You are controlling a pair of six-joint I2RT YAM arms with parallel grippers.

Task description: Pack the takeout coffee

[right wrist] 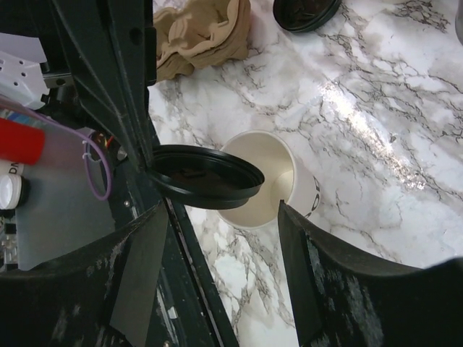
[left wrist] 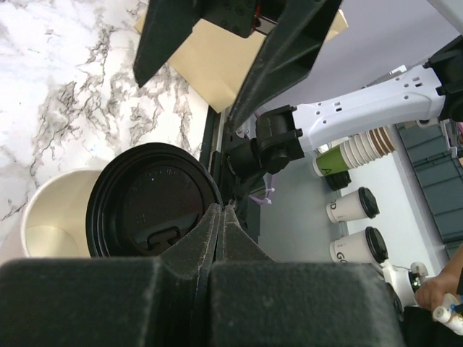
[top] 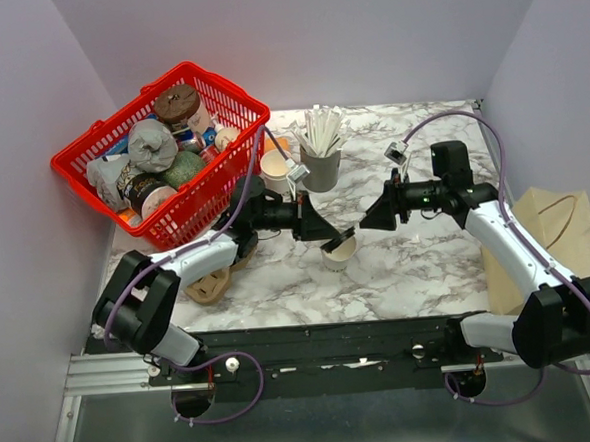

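Note:
The takeout coffee cup is a cream-white paper cup standing open on the marble table. My left gripper is shut on the rim of its round black lid. The lid hangs tilted over the near side of the cup, partly covering its mouth. In the right wrist view the lid sits off to one side of the cup, not seated on it. My right gripper is open just right of the cup, and its gap holds nothing.
A red basket full of cups and wrapped items stands at the back left. A grey cup of white sticks and a stack of cream cups stand behind the arms. A brown paper bag lies at right, crumpled brown paper and another black lid at left.

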